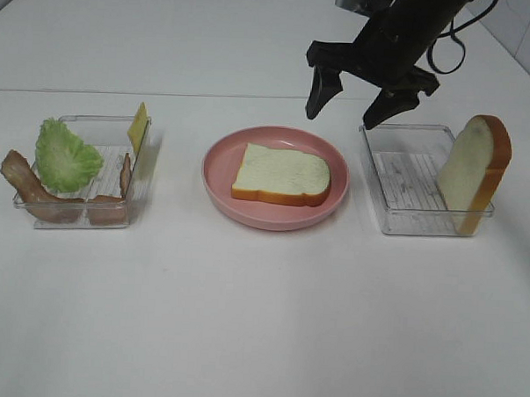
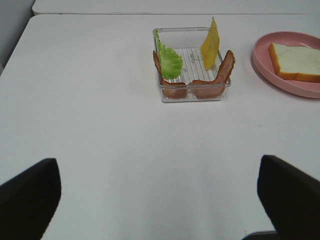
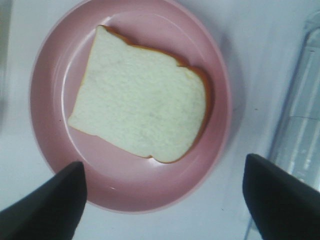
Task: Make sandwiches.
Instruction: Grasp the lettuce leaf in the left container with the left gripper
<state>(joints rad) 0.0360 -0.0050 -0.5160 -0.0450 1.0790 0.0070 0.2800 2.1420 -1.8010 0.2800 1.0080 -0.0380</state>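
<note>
Though spread wide, left end effector (image 2: pixel 157 160) shows cropped.

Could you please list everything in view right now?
table: one, white, under everything
plate: one, pink, centre of the table
left tray: one, clear, left of the plate
right tray: one, clear, right of the plate
bread slice: one, white with orange-brown crust, flat on the plate
second bread slice: one, same colours, upright in the right tray
lettuce leaf: one, green, in the left tray
bacon strips: at least two, brown, over the left tray's edges
cheese square: one, yellow, upright in the left tray
right gripper: one, black, open, raised between plate and right tray
left gripper: one, black, open, only in its wrist view
</note>
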